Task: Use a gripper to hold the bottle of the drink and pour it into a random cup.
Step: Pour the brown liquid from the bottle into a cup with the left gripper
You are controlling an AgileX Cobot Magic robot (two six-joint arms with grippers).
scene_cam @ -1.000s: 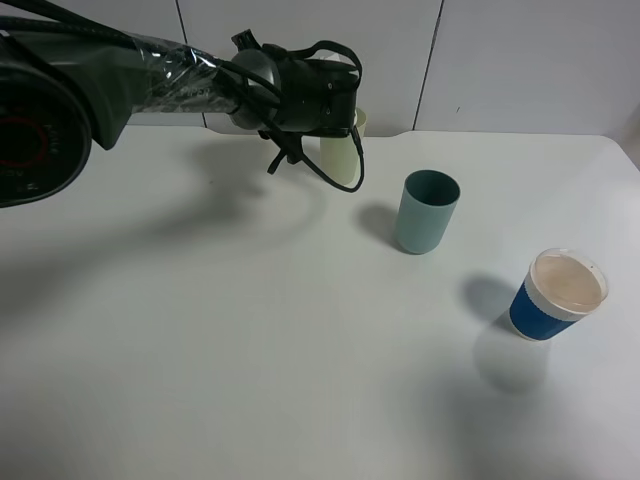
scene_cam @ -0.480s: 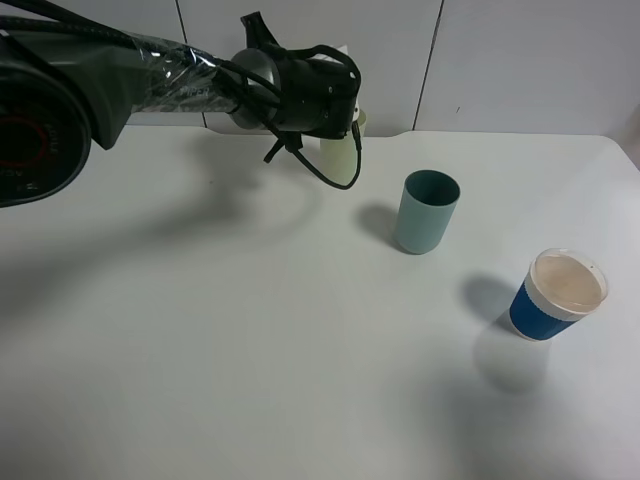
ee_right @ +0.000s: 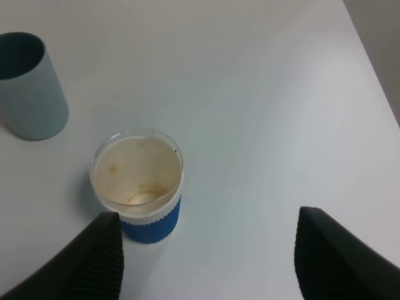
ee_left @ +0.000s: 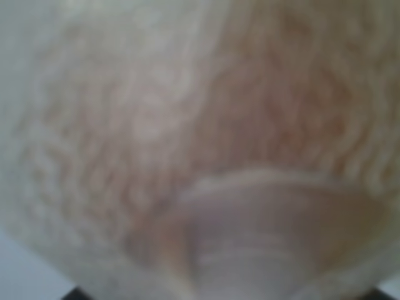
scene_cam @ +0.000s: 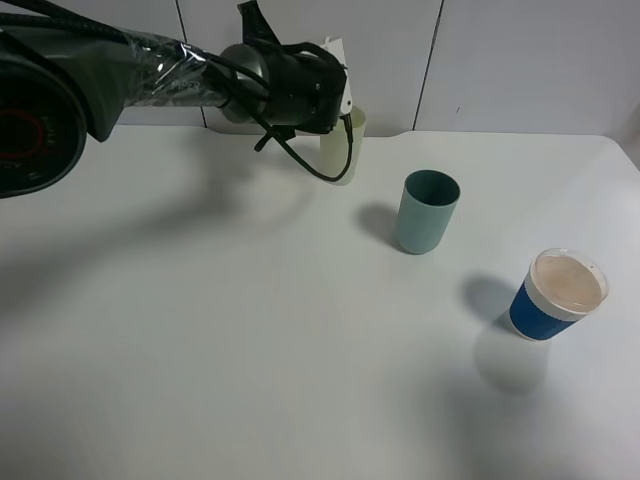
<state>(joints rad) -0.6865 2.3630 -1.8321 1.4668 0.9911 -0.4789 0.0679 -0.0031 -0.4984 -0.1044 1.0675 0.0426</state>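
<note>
My left gripper, a black head on the black arm, hangs at the back of the table right over the pale yellow-green cup. The left wrist view is filled by a blurred close-up of the bottle of the drink, clear plastic with brownish liquid, on which this gripper is shut. In the exterior view the arm and cables hide the bottle. Wide open and holding nothing, my right gripper hovers above the table near the blue cup.
A teal-green cup stands right of centre. A blue cup with a white rim stands further right and nearer, its inside stained. The white wall runs just behind the pale cup.
The left gripper's head has rotated and lifted a little above the pale cup, and its white block now shows. The cable loop has swung upward. The cups have not moved.
</note>
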